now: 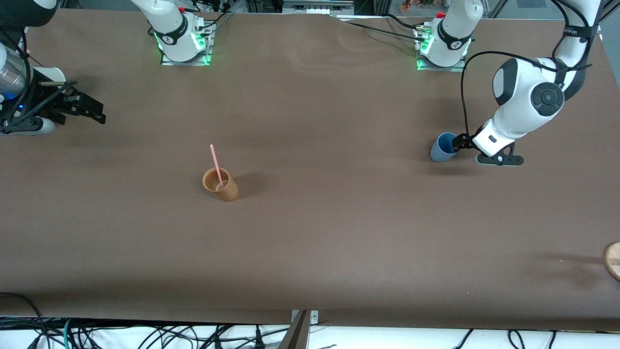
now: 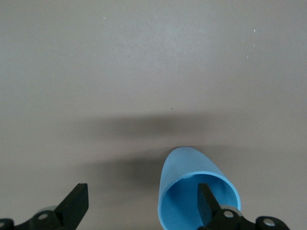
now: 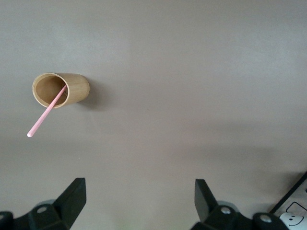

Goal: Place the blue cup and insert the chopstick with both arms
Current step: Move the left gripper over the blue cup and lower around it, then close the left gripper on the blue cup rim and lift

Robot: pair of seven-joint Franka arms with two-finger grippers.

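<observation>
The blue cup (image 1: 441, 149) is at the left arm's end of the table, upright with its mouth up; it also shows in the left wrist view (image 2: 192, 177). My left gripper (image 1: 472, 151) (image 2: 141, 191) is open, with one finger above the cup's mouth and the other well clear of it. The pink chopstick (image 1: 215, 164) (image 3: 47, 113) leans in the tan cup (image 1: 222, 185) (image 3: 61, 89) near the table's middle. My right gripper (image 1: 97, 112) (image 3: 139, 191) is open and empty above the right arm's end of the table, away from both cups.
A round wooden object (image 1: 613, 260) shows partly at the table's edge at the left arm's end, nearer the front camera. Both arm bases (image 1: 183, 41) (image 1: 443, 46) stand along the table's top edge. Cables hang below the table's front edge.
</observation>
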